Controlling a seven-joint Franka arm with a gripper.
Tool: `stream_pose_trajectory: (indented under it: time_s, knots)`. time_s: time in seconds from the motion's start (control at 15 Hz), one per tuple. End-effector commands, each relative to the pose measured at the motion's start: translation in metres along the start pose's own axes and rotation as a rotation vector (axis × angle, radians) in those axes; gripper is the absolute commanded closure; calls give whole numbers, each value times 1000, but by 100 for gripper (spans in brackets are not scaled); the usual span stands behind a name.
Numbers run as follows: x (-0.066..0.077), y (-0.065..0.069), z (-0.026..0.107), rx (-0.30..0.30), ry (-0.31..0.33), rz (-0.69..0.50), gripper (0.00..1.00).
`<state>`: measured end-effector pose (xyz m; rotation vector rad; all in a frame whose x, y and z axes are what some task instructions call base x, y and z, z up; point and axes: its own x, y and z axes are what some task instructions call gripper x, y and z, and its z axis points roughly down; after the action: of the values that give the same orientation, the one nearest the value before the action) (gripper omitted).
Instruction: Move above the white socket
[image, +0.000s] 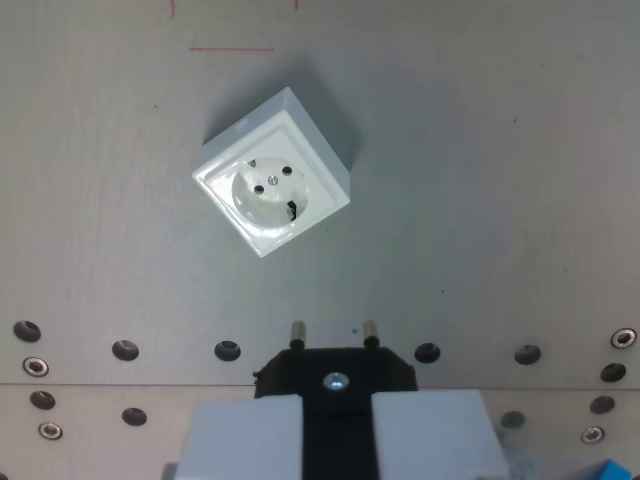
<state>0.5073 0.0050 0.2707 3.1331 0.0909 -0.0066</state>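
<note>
A white square socket (272, 186) sits on the grey table, rotated about 45 degrees, in the upper middle of the wrist view. Its round recess shows two pin holes and a centre screw. My gripper (337, 425) is at the bottom of the view, its two white fingers (245, 435) shut on a black plug (335, 375). The plug's two metal pins (332, 331) point toward the socket. The plug is below and slightly to the wrist view's right of the socket, well apart from it.
A row of round holes and screws (125, 349) runs across the table at the bottom. Thin red marks (232, 48) lie on the table above the socket. A blue object (610, 470) shows at the bottom right corner.
</note>
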Motion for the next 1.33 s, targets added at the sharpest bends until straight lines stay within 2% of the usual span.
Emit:
stream_pose_trajectory:
  time_s: [0.07, 0.73, 1.33]
  knots:
    - [0, 0, 0, 0, 0, 0, 100]
    - [-1, 0, 3, 1, 2, -17, 100]
    - [-3, 0, 18, 3, 45, -58, 100]
